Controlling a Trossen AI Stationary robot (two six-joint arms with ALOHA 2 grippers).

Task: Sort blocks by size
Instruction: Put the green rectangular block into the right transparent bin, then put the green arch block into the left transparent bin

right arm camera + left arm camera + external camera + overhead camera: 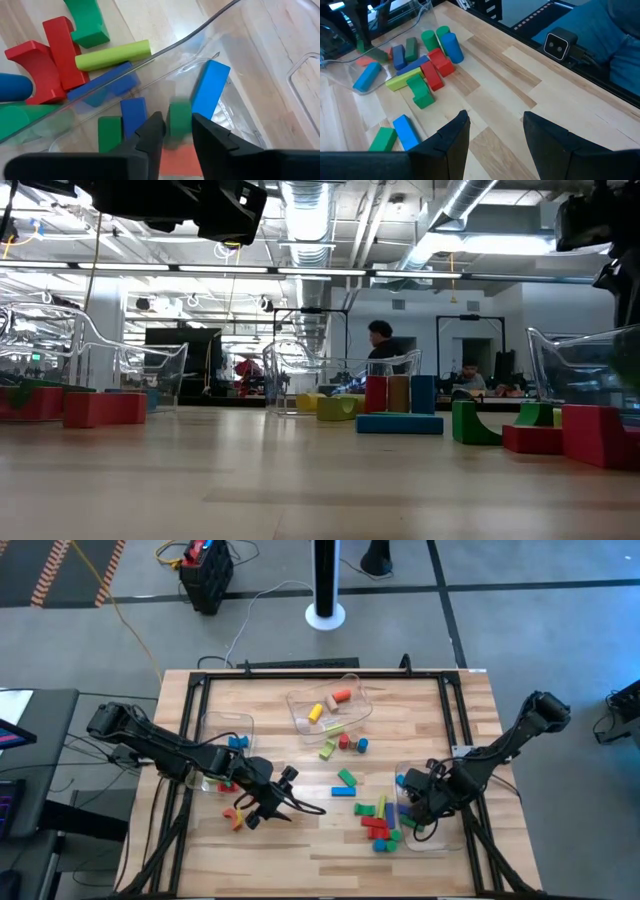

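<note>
1. Right gripper (174, 131) hangs over the clear bin (446, 832) at the table's right edge, its fingers slightly parted with a small green block (179, 120) sitting blurred in the gap; whether they pinch it, can't tell
2. Under it inside the bin: blue block (210, 89), a red one
3. Left gripper (492, 131) hovers spread and empty over bare table (300, 850), the loose blocks (427, 67) well ahead of it
</note>
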